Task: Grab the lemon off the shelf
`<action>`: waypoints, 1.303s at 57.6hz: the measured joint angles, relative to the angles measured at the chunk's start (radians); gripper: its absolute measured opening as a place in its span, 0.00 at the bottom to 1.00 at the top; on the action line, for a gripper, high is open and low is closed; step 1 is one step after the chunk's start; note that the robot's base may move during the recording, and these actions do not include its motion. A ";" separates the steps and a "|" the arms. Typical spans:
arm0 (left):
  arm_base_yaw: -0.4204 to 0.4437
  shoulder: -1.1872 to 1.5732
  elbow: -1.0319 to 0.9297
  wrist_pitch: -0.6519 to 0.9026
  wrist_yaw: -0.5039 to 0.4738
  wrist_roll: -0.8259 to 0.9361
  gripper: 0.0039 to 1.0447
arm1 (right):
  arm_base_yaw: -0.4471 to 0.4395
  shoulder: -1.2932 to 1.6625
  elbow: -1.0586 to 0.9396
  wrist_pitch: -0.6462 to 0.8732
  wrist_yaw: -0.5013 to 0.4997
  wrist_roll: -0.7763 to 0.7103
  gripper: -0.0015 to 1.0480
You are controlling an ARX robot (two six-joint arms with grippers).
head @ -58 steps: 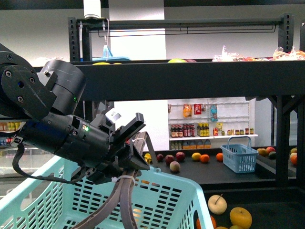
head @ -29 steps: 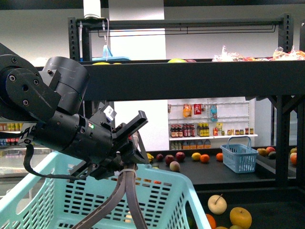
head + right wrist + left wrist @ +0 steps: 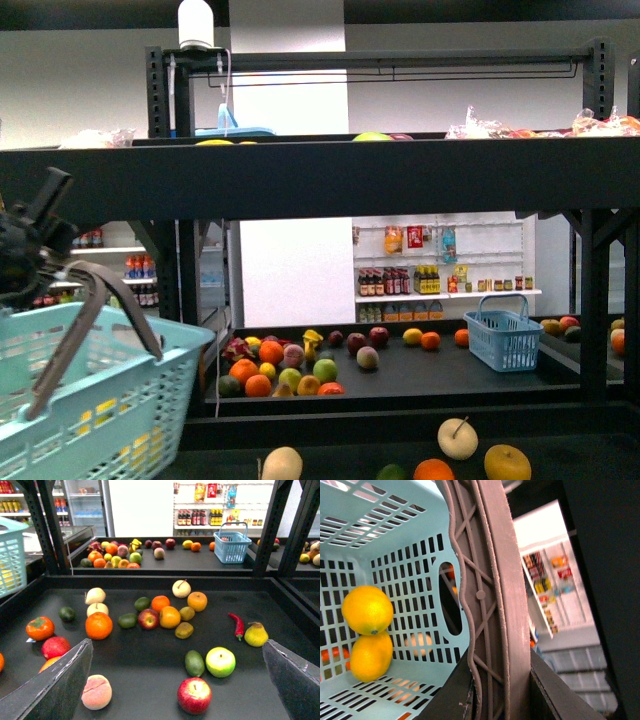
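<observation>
Hovering over the shelf (image 3: 150, 672) deck, the right gripper (image 3: 176, 644) stood spread, empty. Lemon (image 3: 256, 635) lay just beside the red chili (image 3: 237, 625). Left gripper (image 3: 502, 692) clenched the basket handle (image 3: 495, 595). Approach step, apparently; next: shift toward the chili, straddle the lemon.

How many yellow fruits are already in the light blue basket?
2. In the left wrist view, both lie against one wall of the basket, touching: one, the other right beside it. More may be hidden.
</observation>
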State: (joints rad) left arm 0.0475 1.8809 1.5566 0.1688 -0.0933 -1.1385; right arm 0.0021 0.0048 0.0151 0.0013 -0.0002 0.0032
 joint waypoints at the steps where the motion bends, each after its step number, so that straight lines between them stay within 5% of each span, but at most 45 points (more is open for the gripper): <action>1: 0.013 -0.002 -0.003 0.005 -0.012 -0.015 0.18 | 0.000 0.000 0.000 0.000 0.000 0.000 0.98; 17: 0.152 -0.079 -0.090 0.081 -0.106 -0.164 0.18 | 0.000 0.000 0.000 0.000 0.000 0.000 0.98; 34: 0.278 -0.125 -0.183 0.094 -0.072 -0.190 0.18 | 0.000 0.000 0.000 0.000 0.000 0.000 0.98; 75: 0.361 -0.071 -0.271 0.161 0.042 -0.144 0.18 | 0.000 0.000 0.000 0.000 0.000 0.000 0.98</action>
State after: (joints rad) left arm 0.4088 1.8103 1.2858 0.3302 -0.0513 -1.2823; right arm 0.0021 0.0048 0.0151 0.0013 -0.0002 0.0032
